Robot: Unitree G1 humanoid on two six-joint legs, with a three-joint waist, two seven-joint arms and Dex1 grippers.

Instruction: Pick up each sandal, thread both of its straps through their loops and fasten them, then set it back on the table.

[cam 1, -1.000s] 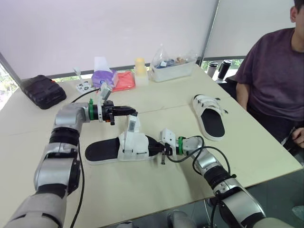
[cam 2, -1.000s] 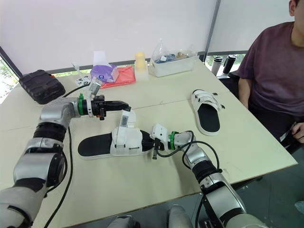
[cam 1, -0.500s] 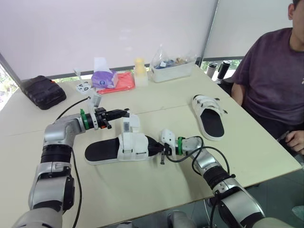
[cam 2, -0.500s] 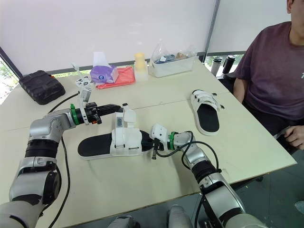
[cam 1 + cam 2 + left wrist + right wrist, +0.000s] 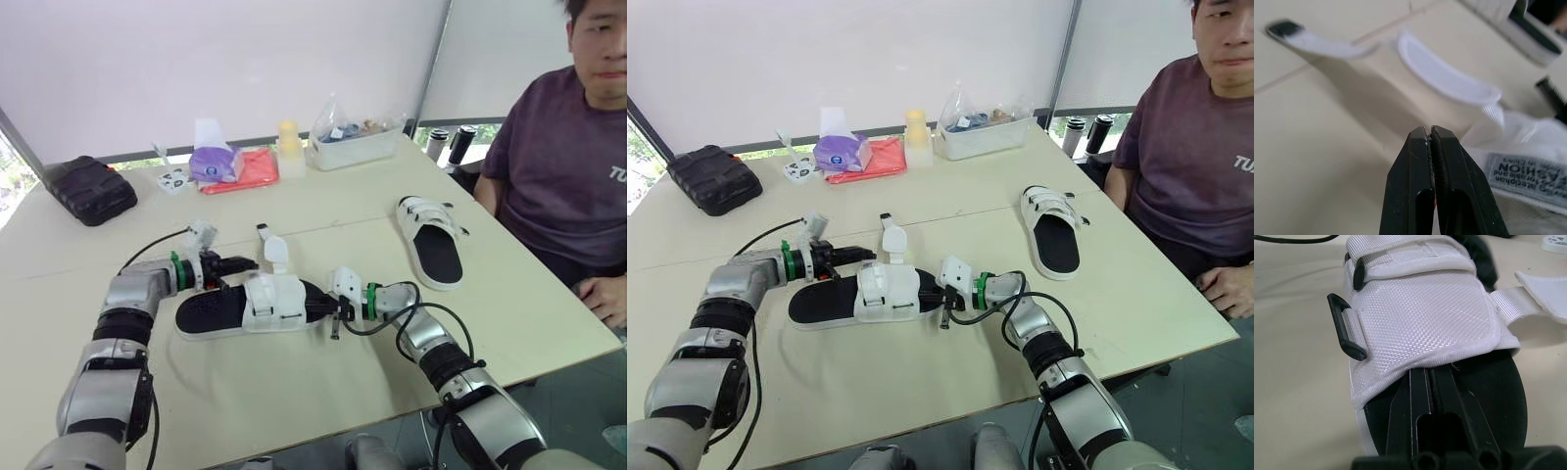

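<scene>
Sandal [image 5: 260, 302], white upper, black sole: laid flat on the worktop [image 5: 294, 392] at frame centre. Left hand [image 5: 253, 262]: lowered since a second ago, when the strap [image 5: 275, 251] was held upright. The strap is now released, the fingers closed together and empty. Right hand [image 5: 318, 305]: unchanged, fingers together, tucked under the upper. Label [image 5: 1528, 171] is read "FASHION". Second sandal [image 5: 431, 240]: right of centre.

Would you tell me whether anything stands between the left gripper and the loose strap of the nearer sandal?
Nothing visible does. The left gripper, fingers shut, points at the loose strap of the nearer sandal, with only bare table between them.
</scene>
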